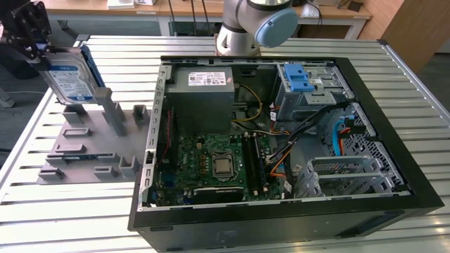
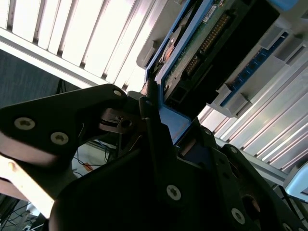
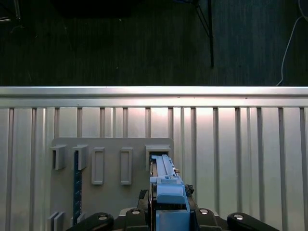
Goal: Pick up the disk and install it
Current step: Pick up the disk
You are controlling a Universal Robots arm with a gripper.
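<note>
Exterior view's left: our tool (image 1: 41, 52) pinches the disk (image 1: 68, 79) by its top edge, upright at the grey rack (image 1: 84, 158) on the surface (image 1: 70, 221). We judge the narrow grip could slip, or the lower end snag the rack.

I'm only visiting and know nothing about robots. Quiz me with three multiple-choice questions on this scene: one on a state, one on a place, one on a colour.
1. How is the case?
A. Open, board showing
B. Closed
C. Wrapped in plastic

2. Where is the disk?
A. Inside the case
B. Held in the tool, by the grey rack
C. On the floor

3. What colour is the bay latch?
A. Red
B. Yellow
C. Blue

Answers:
1 A: the case's side is off and its board is in sight.
2 B: the tool grips the disk upright at the exterior view's left.
3 C: the latch is plainly blue.
</note>
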